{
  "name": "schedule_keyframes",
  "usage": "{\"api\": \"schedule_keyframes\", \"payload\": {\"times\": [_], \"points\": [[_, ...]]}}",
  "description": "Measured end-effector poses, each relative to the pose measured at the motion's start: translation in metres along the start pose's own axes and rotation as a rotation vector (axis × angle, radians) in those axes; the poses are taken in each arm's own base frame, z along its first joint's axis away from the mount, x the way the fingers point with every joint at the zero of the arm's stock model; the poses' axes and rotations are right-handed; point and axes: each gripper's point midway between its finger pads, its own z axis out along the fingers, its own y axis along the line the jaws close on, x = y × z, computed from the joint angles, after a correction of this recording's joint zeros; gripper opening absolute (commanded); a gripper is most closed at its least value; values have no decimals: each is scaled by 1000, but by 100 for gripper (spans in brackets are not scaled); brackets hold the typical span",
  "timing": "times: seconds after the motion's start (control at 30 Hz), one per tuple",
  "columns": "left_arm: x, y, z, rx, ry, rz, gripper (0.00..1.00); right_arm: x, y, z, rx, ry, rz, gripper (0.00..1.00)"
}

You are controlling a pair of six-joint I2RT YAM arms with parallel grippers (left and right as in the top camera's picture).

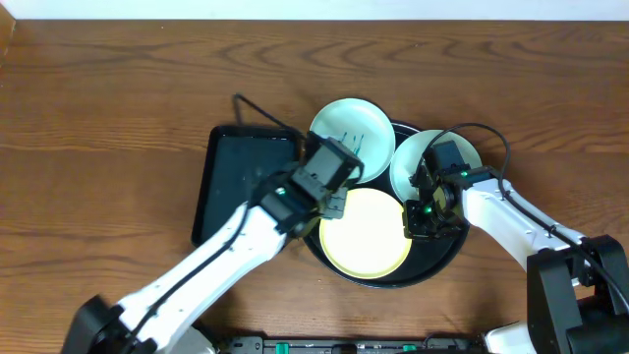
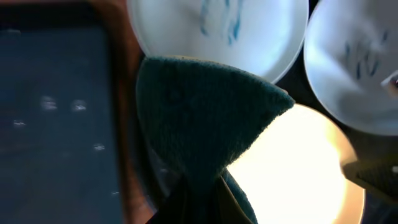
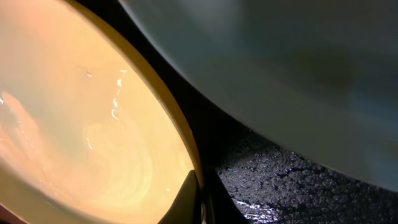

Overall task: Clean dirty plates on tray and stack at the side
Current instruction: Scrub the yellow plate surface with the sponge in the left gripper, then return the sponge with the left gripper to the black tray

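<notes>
While left gripper [image 1: 336,202] clamped the teal cloth [image 2: 205,118] over the yellow plate [image 1: 366,236], setting it down on the rectangular tray probably came next; right gripper [image 1: 421,211], couldn't tell its grip.

A round black tray [image 1: 434,256] sits right of centre on the brown wood-grain surface [image 1: 118,98], and a smaller rectangular black tray [image 1: 236,187] lies just to its left. A pale yellow plate [image 1: 369,238] fills the near half of the round tray. Farther back, a marked mint plate [image 1: 349,128] with blue-green strokes overhangs the tray's far-left rim. To its right, a second mint plate [image 1: 406,167] is partly covered by the right arm [image 1: 501,218]. The left hand [image 1: 334,204] is over the yellow plate's far-left edge, and the right hand [image 1: 423,218] is at its right edge.
</notes>
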Motion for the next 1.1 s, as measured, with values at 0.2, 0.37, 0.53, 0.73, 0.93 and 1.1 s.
{"api": "schedule_keyframes", "payload": {"times": [0.2, 0.37, 0.53, 0.73, 0.93, 1.1], "points": [[-8, 43, -11, -64, 1, -97, 8, -1, -1, 0, 7, -5, 0, 30], [-15, 80, -4, -82, 31, -188, 8, -2, -1, 0, 8, -10, 1, 9], [-14, 110, 9, -44, 97, -255, 8, -2, 0, 0, 3, -9, -3, 1], [-7, 136, 30, 27, 176, -307, 8, -4, 1, 0, -3, -18, -9, 1], [0, 147, 50, 75, 228, -290, 8, -5, 1, -3, 0, -21, -34, 1], [9, 147, 67, 97, 273, -223, 8, -15, 1, -25, 31, -114, -62, 1]]}}
